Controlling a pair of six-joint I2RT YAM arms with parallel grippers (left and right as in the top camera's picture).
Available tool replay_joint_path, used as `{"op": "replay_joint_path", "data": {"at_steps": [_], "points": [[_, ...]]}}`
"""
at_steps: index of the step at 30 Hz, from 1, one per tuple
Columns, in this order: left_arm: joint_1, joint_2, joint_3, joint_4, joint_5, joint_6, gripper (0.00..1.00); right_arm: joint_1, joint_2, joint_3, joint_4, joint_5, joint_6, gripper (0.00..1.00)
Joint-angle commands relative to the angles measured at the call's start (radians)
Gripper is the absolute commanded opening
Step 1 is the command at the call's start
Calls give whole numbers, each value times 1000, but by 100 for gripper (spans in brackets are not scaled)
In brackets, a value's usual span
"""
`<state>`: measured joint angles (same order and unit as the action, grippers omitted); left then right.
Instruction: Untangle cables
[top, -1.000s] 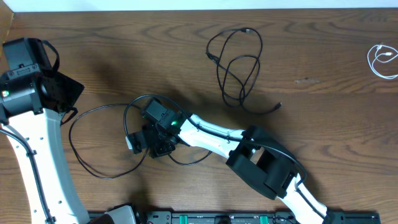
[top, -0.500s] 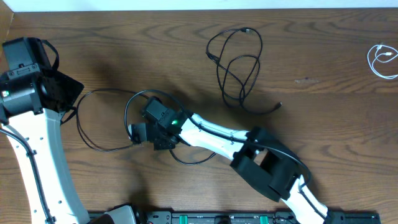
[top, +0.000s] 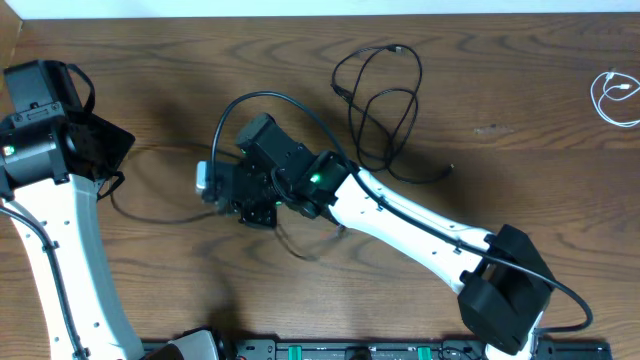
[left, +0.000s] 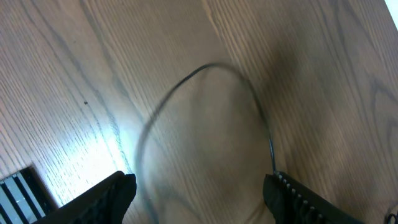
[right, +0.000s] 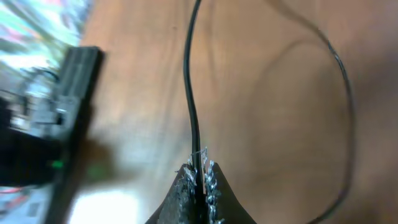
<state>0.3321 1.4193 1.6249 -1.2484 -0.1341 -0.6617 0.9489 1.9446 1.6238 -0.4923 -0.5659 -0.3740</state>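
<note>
One cable (right: 191, 93) — in right gripper (right: 199, 172) (firmly)

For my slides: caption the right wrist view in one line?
Right tool pinching a thin black cable, which runs away across the wooden table.

A table (top: 520, 150) of dark brown wood with a pronounced grain is seen to fill nearly the whole overhead view. Along its far edge a narrow pale strip (top: 300, 7) is shown, too little to be identified. In the left wrist view, a bright patch of reflected light (left: 93, 165) is cast on the wood.
</note>
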Motion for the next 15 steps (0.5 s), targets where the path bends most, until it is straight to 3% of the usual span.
{"op": "replay_joint_path", "data": {"at_steps": [1, 5, 11, 15], "points": [[5, 6, 6, 0, -17, -2, 71, -29, 11, -1, -7, -104, 93, 1], [5, 6, 2, 1, -17, -1, 71, -146, 11, -1, -91, 77, 198, 1], [5, 6, 0, 3, -17, -2, 71, -262, 13, -1, -230, 375, 194, 1], [5, 6, 0, 8, -17, -2, 71, -314, 14, -1, -270, 314, 154, 1]]}}
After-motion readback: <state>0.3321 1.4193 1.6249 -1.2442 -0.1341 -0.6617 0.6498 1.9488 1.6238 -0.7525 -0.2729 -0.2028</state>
